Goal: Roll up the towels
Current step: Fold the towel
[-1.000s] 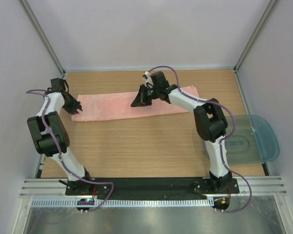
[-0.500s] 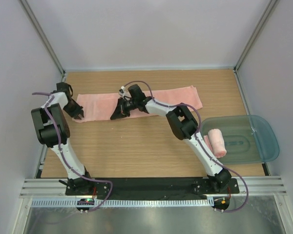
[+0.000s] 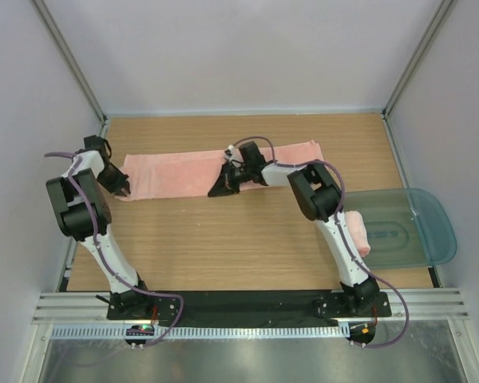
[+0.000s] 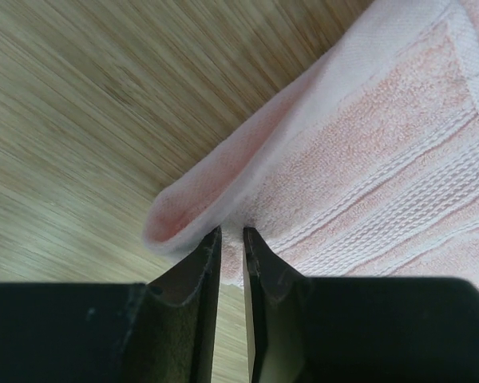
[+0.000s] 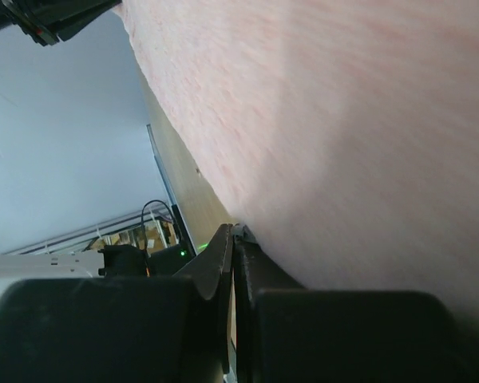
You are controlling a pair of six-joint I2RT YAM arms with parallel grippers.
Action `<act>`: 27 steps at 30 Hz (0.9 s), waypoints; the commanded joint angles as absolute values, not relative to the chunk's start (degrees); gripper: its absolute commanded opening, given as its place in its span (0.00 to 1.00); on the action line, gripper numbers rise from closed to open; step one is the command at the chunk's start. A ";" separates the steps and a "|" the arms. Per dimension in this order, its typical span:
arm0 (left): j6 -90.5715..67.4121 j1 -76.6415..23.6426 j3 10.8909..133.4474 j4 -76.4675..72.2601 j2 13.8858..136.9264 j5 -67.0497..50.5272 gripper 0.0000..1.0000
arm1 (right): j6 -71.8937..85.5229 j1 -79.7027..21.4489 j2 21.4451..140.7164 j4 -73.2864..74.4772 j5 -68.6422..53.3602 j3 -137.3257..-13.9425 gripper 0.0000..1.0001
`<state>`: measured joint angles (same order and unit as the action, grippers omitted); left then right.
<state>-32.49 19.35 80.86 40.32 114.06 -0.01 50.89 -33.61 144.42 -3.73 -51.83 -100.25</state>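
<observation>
A long salmon-pink towel (image 3: pixel 184 171) lies flat across the far side of the table. My left gripper (image 3: pixel 121 188) is at its left end, shut on the folded-up corner, which shows ribbed stripes in the left wrist view (image 4: pixel 383 152); the gripper (image 4: pixel 231 231) pinches the hem. My right gripper (image 3: pixel 220 189) is shut, with its tips at the towel's near edge around the middle. In the right wrist view the towel (image 5: pixel 343 120) lies under the shut gripper (image 5: pixel 234 231). A second pink towel (image 3: pixel 357 232) lies rolled in the tray, partly hidden by my right arm.
The translucent teal-grey tray (image 3: pixel 419 231) sits at the right edge of the table. White walls enclose the table on the left, back and right. Bare wood (image 3: pixel 215 239) lies between the towel and the arm bases.
My right gripper swung left along the towel's near edge, then came back right to the middle. My left gripper shifted slightly left with the towel's corner.
</observation>
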 commanded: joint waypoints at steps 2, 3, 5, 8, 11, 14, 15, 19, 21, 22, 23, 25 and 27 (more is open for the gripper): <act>-30.59 22.15 82.09 41.40 116.19 4.22 0.18 | 43.62 -25.50 137.22 -0.53 -49.30 -89.40 0.01; -30.59 22.50 82.09 41.40 116.28 4.13 0.18 | 42.72 -23.31 136.41 -0.35 -49.48 -87.82 0.01; -30.50 22.85 82.26 41.31 116.28 4.57 0.18 | 41.66 -20.75 134.22 -0.35 -50.70 -83.51 0.01; -30.50 23.47 82.18 41.40 116.45 4.66 0.17 | 41.57 -15.48 132.02 -1.31 -52.11 -78.32 0.01; -30.67 24.43 82.18 41.57 116.81 4.74 0.17 | 41.23 -10.65 129.73 -1.41 -52.56 -75.94 0.01; -30.59 25.57 82.18 41.92 117.07 5.10 0.17 | 38.60 -6.60 127.97 4.38 -51.77 -76.73 0.01; -30.67 25.84 82.00 41.92 117.16 5.10 0.17 | 35.80 -5.72 126.84 9.27 -49.42 -77.69 0.01; -31.11 26.10 81.74 42.01 117.07 5.10 0.16 | 32.44 -1.42 123.50 15.37 -43.95 -76.64 0.01; -31.29 26.02 81.83 42.10 116.81 4.66 0.16 | 31.99 -1.06 122.00 15.73 -42.02 -76.81 0.01; -31.38 26.02 81.91 42.01 116.28 4.57 0.16 | 31.64 -1.05 120.69 16.52 -41.66 -77.43 0.01; -31.38 26.02 82.00 42.27 115.93 4.66 0.16 | 31.64 -1.05 120.15 17.65 -41.57 -78.13 0.01; -31.55 26.10 82.00 42.36 114.79 5.27 0.16 | 29.11 -0.97 118.49 21.86 -37.22 -81.72 0.03; -31.99 26.02 82.00 42.54 114.00 5.27 0.16 | 27.34 -1.05 116.90 30.30 -32.20 -86.73 0.15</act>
